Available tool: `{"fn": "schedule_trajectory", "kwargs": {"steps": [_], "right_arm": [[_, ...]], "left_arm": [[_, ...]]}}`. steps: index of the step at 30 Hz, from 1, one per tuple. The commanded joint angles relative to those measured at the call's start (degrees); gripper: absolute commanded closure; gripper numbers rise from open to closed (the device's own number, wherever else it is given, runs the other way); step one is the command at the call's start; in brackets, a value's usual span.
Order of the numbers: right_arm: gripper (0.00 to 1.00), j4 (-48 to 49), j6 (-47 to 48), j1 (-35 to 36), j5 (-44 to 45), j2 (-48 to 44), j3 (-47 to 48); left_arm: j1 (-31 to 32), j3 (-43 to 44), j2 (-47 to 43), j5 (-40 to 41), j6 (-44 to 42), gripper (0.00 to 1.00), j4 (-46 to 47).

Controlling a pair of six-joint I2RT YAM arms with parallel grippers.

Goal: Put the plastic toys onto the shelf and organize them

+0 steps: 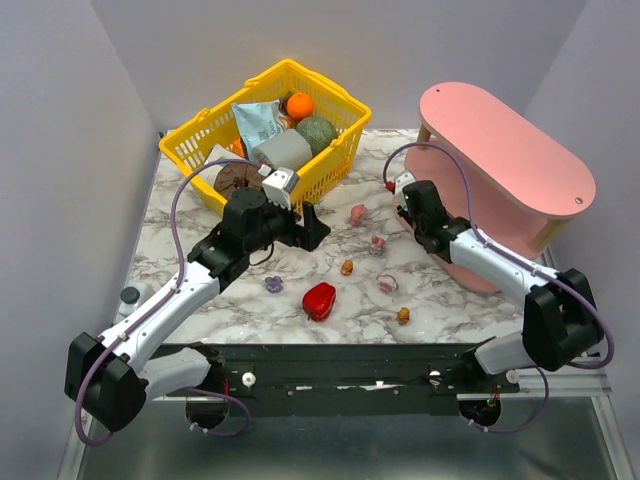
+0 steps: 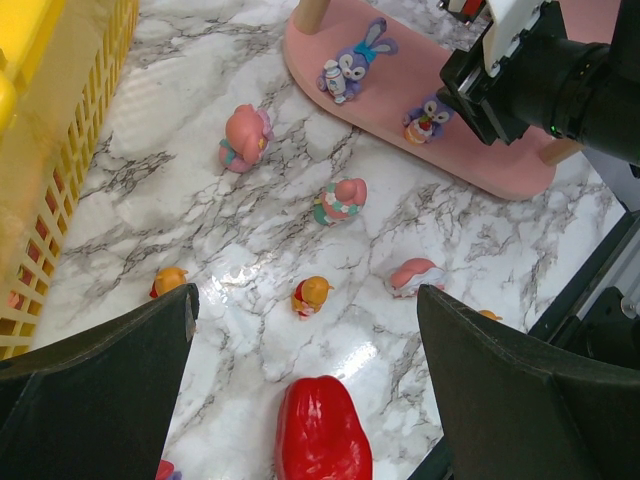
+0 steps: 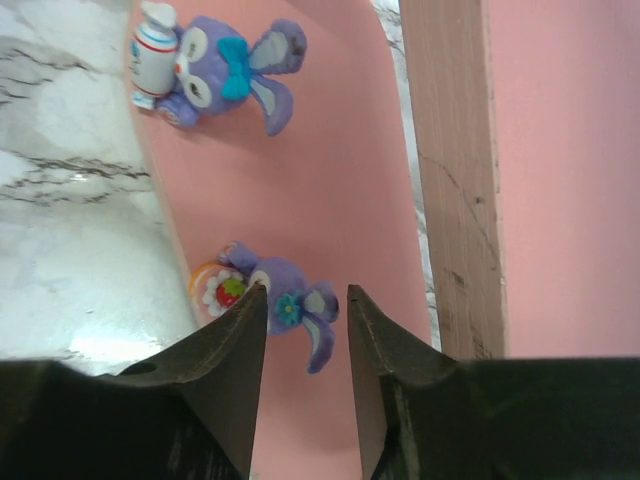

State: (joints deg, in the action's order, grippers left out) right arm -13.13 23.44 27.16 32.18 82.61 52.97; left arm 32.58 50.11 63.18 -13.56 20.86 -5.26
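The pink shelf (image 1: 510,165) stands at the right. Two purple bunny toys lie on its bottom board (image 3: 340,150): one with a blue bow (image 3: 215,70), one with a strawberry cake (image 3: 290,300). My right gripper (image 3: 305,290) is open, its tips just over the second bunny, with a gap to the right finger. Loose on the marble are pink toys (image 2: 243,137) (image 2: 340,200) (image 2: 415,277), orange toys (image 2: 312,295) (image 2: 168,282) (image 1: 403,316) and a purple one (image 1: 273,284). My left gripper (image 2: 305,315) is open and empty above them, in front of the basket.
The yellow mesh basket (image 1: 270,130) with groceries stands at the back left, close behind my left gripper. A glossy red pepper (image 2: 322,430) lies on the marble below the left fingers. The wooden edge of the shelf's upper board is just right of my right gripper.
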Motion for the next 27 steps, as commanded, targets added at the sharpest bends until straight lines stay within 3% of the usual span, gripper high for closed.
{"fn": "schedule_trajectory", "kwargs": {"steps": [1, 12, 16, 22, 27], "right_arm": [[0.53, -2.0, -2.3, -1.6, -4.8, -3.8, 3.7], [0.53, -6.0, -8.5, -1.1, -10.5, -6.6, 3.3], [0.52, -8.0, -12.0, 0.0, -16.2, -9.2, 4.7], [0.46, -9.6, -16.4, 4.4, -22.2, -11.9, 5.7], [0.44, -9.2, -20.6, 12.2, -25.5, -11.1, 8.0]], "left_arm": [[-0.3, -0.8, -0.9, -1.0, 0.4, 0.01, 1.2], [-0.4, -1.2, -1.0, -1.3, 0.8, 0.01, 1.5], [-0.4, -1.0, -1.0, -1.2, 0.8, 0.01, 1.3], [-0.4, -0.4, -1.6, -0.2, 0.6, 0.01, 0.6], [-0.4, 1.4, -4.4, 2.5, -0.3, 0.01, -2.3]]}}
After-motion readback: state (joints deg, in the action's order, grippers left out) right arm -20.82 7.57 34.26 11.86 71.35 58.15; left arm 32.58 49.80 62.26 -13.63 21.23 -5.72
